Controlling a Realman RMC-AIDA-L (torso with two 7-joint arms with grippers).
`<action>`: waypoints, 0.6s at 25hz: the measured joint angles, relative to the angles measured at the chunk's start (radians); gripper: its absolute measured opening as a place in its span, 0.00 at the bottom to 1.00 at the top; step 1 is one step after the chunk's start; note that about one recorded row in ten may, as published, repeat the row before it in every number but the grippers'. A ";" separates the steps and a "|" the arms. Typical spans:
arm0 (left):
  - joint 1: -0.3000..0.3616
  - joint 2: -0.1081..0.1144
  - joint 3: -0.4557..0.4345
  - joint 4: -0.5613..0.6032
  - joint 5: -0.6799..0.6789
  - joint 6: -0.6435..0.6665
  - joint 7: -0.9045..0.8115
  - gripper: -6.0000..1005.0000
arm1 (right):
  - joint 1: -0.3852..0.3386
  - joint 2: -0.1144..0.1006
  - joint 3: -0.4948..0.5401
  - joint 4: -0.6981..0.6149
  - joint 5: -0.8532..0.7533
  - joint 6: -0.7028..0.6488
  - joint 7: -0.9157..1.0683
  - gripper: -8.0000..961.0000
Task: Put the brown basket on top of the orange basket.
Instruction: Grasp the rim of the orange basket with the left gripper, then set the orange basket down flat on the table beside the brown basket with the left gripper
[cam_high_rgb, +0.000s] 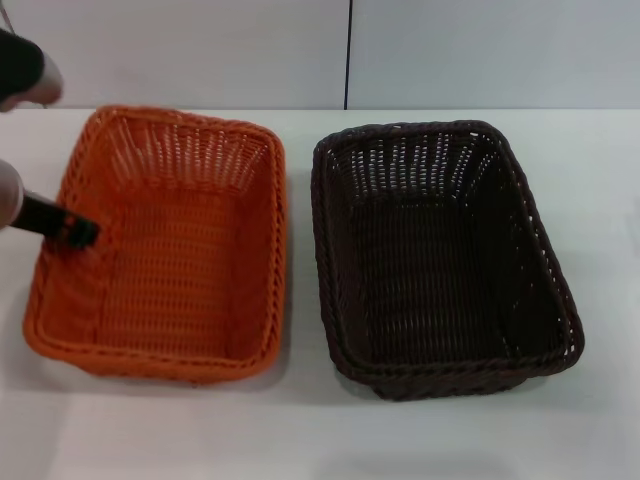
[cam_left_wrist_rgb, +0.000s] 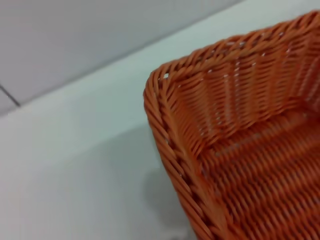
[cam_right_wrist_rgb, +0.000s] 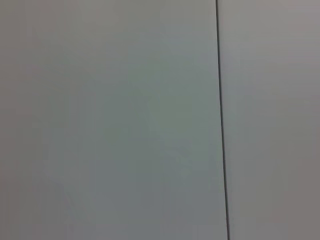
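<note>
White counter (cam_high_rgb: 300, 430) carried both baskets side by side, upright and apart, a strip of bare surface between them. Behind the counter stood a pale wall (cam_high_rgb: 200, 50) with one dark vertical seam; the right wrist view showed only this kind of pale panel and a dark seam line. The orange basket (cam_high_rgb: 165, 240) sat on the robot's left, the brown basket (cam_high_rgb: 440, 255) on its right, both with open tops facing up and nothing inside either apart from the tool noted next. The left tool (cam_high_rgb: 78, 232) reached in from the left edge of the head view, its dark tip over the orange basket's left wall, at or just inside the braided rim; contact could not be confirmed. Whether its fingers were spread or pressed together could not be told. The left wrist view showed one corner of the orange basket (cam_left_wrist_rgb: 240, 150), rim and sloping inner wall, with white counter (cam_left_wrist_rgb: 75, 175) beside it. The right tool did not appear in any view.
</note>
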 joint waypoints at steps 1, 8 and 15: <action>0.000 0.000 0.000 0.000 0.000 0.000 0.000 0.33 | -0.001 0.000 0.000 -0.003 0.000 0.000 0.000 0.73; -0.063 0.003 -0.187 -0.022 -0.096 -0.079 0.301 0.26 | -0.011 0.008 -0.002 -0.025 0.004 0.002 0.000 0.73; -0.142 0.017 -0.313 -0.032 -0.101 -0.184 0.525 0.22 | -0.020 0.013 -0.018 -0.066 0.007 0.000 0.000 0.73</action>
